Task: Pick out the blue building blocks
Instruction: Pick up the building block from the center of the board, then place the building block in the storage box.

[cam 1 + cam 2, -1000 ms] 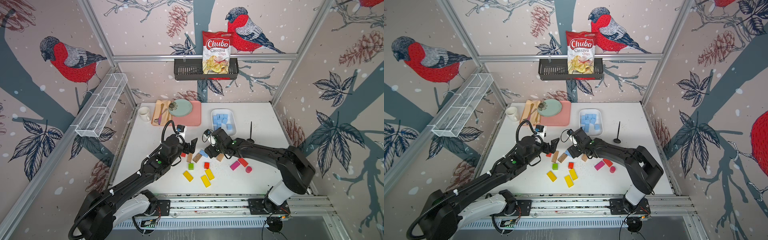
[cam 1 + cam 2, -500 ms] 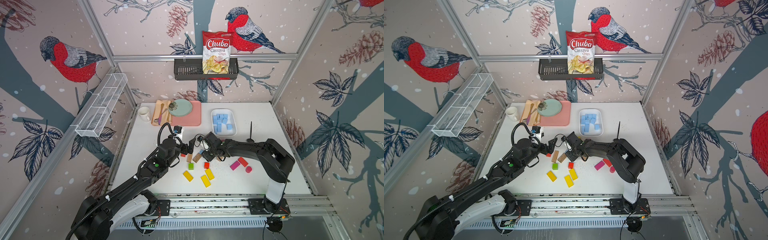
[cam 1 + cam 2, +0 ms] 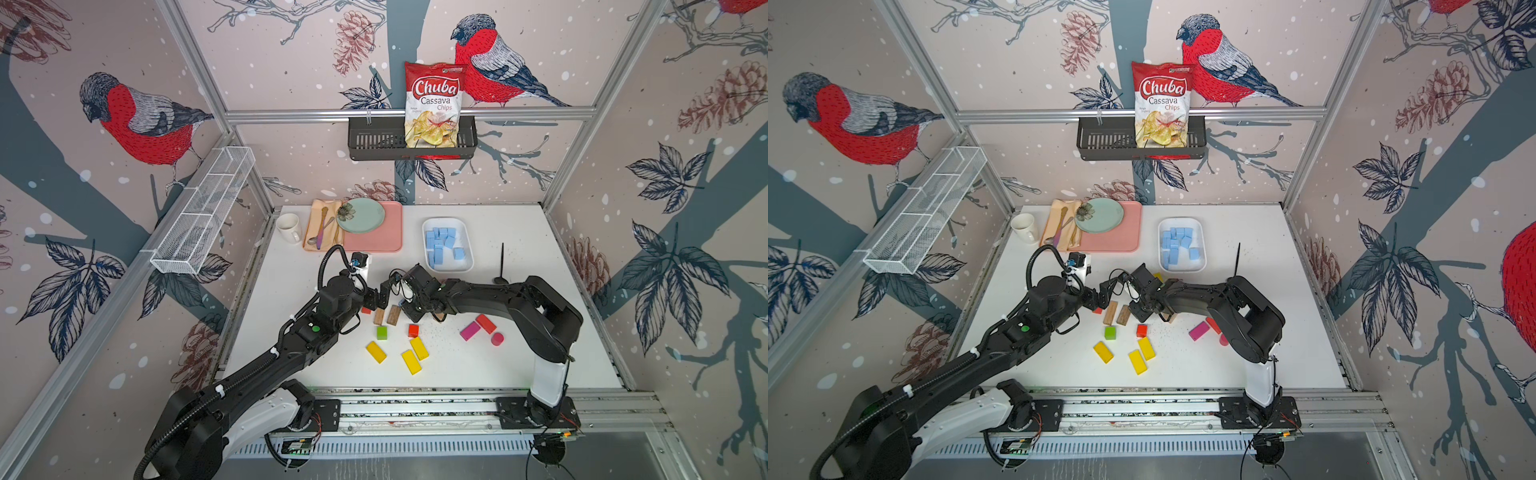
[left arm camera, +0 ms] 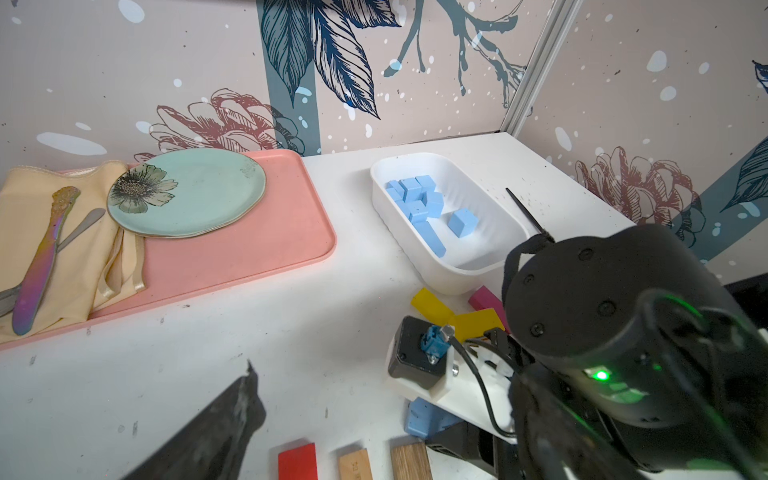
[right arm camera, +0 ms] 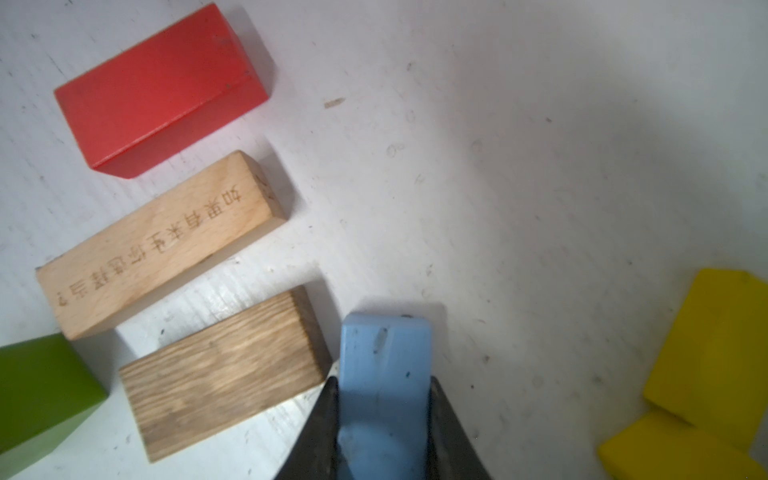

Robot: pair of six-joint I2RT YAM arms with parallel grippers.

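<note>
My right gripper [image 5: 383, 382] is shut on a light blue block [image 5: 384, 357], a short bar lying on the white table beside a dark wooden block [image 5: 224, 365]. In both top views this gripper [image 3: 409, 309] points down at mid-table and hides the block. In the left wrist view the same blue block [image 4: 424, 417] shows under the right wrist. My left gripper [image 3: 379, 293] stands open just left of it, holding nothing; one finger [image 4: 216, 432] shows. Several more blue blocks [image 3: 442, 245] lie in the white tray [image 3: 467, 235] at the back.
Red [image 3: 366, 310], two wooden [image 3: 379, 316], green [image 3: 381, 332], yellow [image 3: 411, 361], magenta [image 3: 470, 331] and pink [image 3: 497, 338] blocks lie around the grippers. A pink tray [image 3: 374, 239] with plate and a mug [image 3: 289, 227] sit at back left. A black upright stick [image 3: 502, 266] stands right of the white tray.
My right gripper moved left and down onto the blue block and closed on it. My left gripper stayed open and shifted only slightly.
</note>
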